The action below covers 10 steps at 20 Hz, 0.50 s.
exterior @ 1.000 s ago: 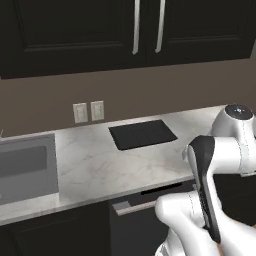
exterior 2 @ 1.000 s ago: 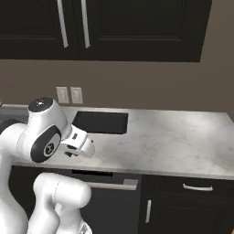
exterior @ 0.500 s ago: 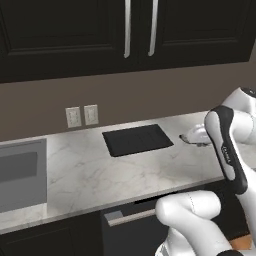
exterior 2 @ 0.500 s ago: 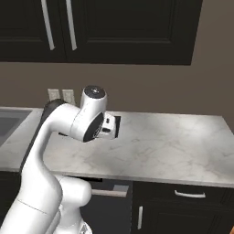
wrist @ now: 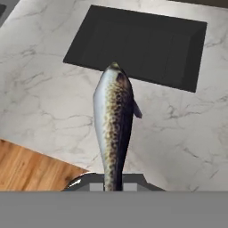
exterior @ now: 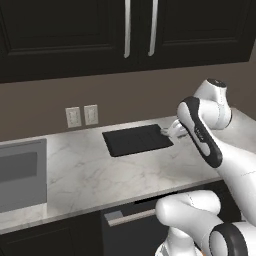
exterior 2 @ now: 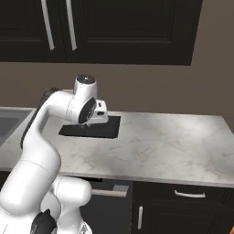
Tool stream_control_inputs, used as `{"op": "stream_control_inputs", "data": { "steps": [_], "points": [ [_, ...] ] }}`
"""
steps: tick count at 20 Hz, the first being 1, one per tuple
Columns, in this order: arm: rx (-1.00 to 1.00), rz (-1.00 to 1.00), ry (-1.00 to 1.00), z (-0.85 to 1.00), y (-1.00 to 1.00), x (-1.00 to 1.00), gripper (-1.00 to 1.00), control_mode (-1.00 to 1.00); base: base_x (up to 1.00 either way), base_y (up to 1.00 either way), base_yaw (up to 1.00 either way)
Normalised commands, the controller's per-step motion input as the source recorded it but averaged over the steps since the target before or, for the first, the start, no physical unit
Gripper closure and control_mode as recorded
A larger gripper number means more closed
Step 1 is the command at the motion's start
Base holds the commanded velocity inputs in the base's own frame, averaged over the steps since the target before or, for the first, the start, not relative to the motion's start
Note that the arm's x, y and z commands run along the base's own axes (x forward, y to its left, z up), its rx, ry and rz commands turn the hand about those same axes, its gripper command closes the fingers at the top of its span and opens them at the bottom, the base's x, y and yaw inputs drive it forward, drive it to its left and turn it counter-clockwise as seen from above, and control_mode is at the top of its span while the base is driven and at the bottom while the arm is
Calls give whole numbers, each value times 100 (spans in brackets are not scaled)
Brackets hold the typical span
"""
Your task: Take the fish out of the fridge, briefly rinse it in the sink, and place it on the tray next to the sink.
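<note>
The fish [wrist: 114, 129], slim and grey-silver with a speckled dark back, hangs from my gripper [wrist: 114, 183], which is shut on its tail end; its head points at the near edge of the tray [wrist: 138, 44]. This flat black tray [exterior: 137, 140] lies on the marble counter, and my gripper [exterior: 169, 131] hovers at its right edge. From the right base camera the hand [exterior 2: 97, 113] is above the tray [exterior 2: 98, 130]. The sink [exterior: 20, 175] is the dark basin at the far left. The fridge is out of view.
Dark wall cabinets [exterior: 125, 30] with silver handles hang above the counter. Two wall outlets [exterior: 82, 116] sit behind it. Bare marble counter [exterior 2: 173, 141] stretches right of the tray. Wooden floor [wrist: 31, 167] lies beyond the counter's front edge.
The arm has unfolded from close to the base and swung out over the counter, carrying the fish to the tray's right edge. The views shifted slightly.
</note>
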Motion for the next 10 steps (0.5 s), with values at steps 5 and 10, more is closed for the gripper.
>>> {"op": "stream_control_inputs", "data": {
  "steps": [5, 10],
  "points": [
    [-1, 13, -14, -3, 15, 26, 100, -100, 0, 0, 0],
    [0, 0, 3, 0, 9, 33, 100, -100, 0, 0, 0]
  ]
}}
